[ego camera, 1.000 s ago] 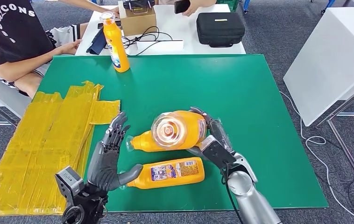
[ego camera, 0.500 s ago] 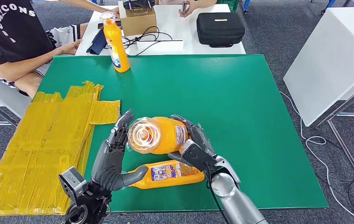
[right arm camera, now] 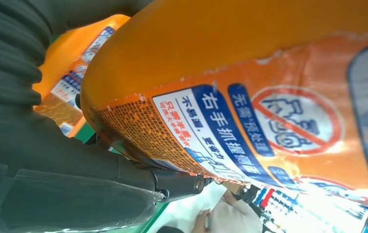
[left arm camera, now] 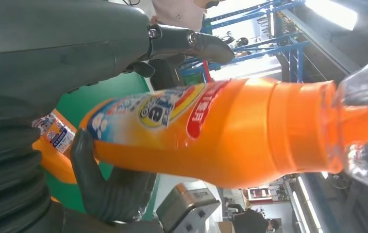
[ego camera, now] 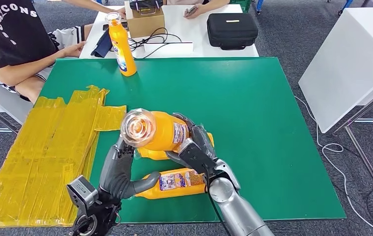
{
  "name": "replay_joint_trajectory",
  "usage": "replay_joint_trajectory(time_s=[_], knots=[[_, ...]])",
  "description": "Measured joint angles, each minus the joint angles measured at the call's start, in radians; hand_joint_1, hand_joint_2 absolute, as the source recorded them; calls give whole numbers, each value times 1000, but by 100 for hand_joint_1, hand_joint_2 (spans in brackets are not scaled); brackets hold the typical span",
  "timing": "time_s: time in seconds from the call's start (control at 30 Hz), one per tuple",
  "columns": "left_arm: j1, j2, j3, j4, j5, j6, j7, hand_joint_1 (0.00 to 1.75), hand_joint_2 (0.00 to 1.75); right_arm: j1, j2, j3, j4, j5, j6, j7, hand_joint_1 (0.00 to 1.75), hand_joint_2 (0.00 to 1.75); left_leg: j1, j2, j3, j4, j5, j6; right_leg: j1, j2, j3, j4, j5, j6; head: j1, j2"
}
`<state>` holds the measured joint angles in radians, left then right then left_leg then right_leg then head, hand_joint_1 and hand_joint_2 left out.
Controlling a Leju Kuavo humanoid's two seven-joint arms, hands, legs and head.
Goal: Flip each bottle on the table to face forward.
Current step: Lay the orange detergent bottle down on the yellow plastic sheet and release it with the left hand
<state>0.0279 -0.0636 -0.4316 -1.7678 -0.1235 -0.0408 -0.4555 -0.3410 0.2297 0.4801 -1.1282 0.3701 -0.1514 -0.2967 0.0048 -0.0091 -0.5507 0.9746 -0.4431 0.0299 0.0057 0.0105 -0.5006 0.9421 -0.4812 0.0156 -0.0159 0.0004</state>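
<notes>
The right hand (ego camera: 194,147) gripped the lifted bottle (ego camera: 162,135) above the green table (ego camera: 253,108), cap toward the camera. The left hand (ego camera: 118,169) was open beside its cap end, not clasping it. Two bottles (ego camera: 177,181) lay beneath; another (ego camera: 120,44) stood upright at the far edge.

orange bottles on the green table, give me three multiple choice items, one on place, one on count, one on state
1. Where does the upright orange plastic bottle stand?
A. far left corner of the green table
B. near right corner
C. on the yellow plastic sheet

2. How many orange bottles are in the head view?
A. two
B. four
C. six

3. The raised orange bottle is
A. lying on the table
B. held by the right robot hand
C. standing capless

Key: 1 A, it stands by the far edge; 2 B, one upright, one raised, two lying; 3 B, fingers wrap its body.
</notes>
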Motion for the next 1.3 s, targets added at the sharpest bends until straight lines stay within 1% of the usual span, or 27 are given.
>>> replay_joint_trajectory(time_s=[0.17, 0.53, 0.67, 0.73, 0.83, 0.97, 1.03, 1.13, 1.3], knots=[[-1, -5, -3, 0, -4, 3, 1, 0, 175, -5, 14, 1, 9, 1, -1, 0, 175, 175, 0, 0, 0, 0, 0, 0, 0, 0, 0, 0, 0, 0, 0, 0], [-3, -8, -4, 0, -10, 9, 2, 0, 175, -9, 24, 3, 19, 4, -2, 1, 175, 175, 0, 0, 0, 0, 0, 0, 0, 0, 0, 0, 0, 0, 0, 0], [-3, -15, -4, 0, -17, 18, 6, 0, 175, -15, 39, 14, 24, 16, 17, 1, 175, 175, 0, 0, 0, 0, 0, 0, 0, 0, 0, 0, 0, 0, 0, 0], [-3, -18, -3, -1, -22, 24, 8, 0, 175, -18, 47, 29, 27, 13, 56, 2, 175, 175, 0, 0, 0, 0, 0, 0, 0, 0, 0, 0, 0, 0, 0, 0], [-3, -22, 2, -3, -25, 26, 9, 0, 175, -19, 51, 50, 29, -6, 149, 0, 175, 175, 0, 0, 0, 0, 0, 0, 0, 0, 0, 0, 0, 0, 0, 0], [-14, -25, 17, 2, -7, -2, 9, 0, 175, -16, 40, 75, 25, -55, 329, -23, 175, 175, 0, -1, 0, 0, 0, 0, 0, 0, 0, 0, 0, 0, 0, 0], [-20, -27, 25, 12, 3, -19, 1, 0, 175, -12, 25, 78, 18, -66, 387, -44, 175, 175, 0, -1, 0, 0, 0, 0, 0, 0, 0, 0, 0, 0, 0, 0], [-22, -32, 36, 27, 6, -31, -7, 0, 175, -1, 5, 78, 3, -55, 411, -60, 175, 175, 0, 0, 0, 0, 0, 0, 0, 0, 0, 0, 0, 0, 0, 0], [-24, -36, 45, 42, 6, -38, -11, 0, 175, 22, -11, 78, -39, -7, 411, -46, 175, 175, 0, 0, 0, 0, 0, 0, -1, 0, 0, 0, 0, 0, 0, 0]])
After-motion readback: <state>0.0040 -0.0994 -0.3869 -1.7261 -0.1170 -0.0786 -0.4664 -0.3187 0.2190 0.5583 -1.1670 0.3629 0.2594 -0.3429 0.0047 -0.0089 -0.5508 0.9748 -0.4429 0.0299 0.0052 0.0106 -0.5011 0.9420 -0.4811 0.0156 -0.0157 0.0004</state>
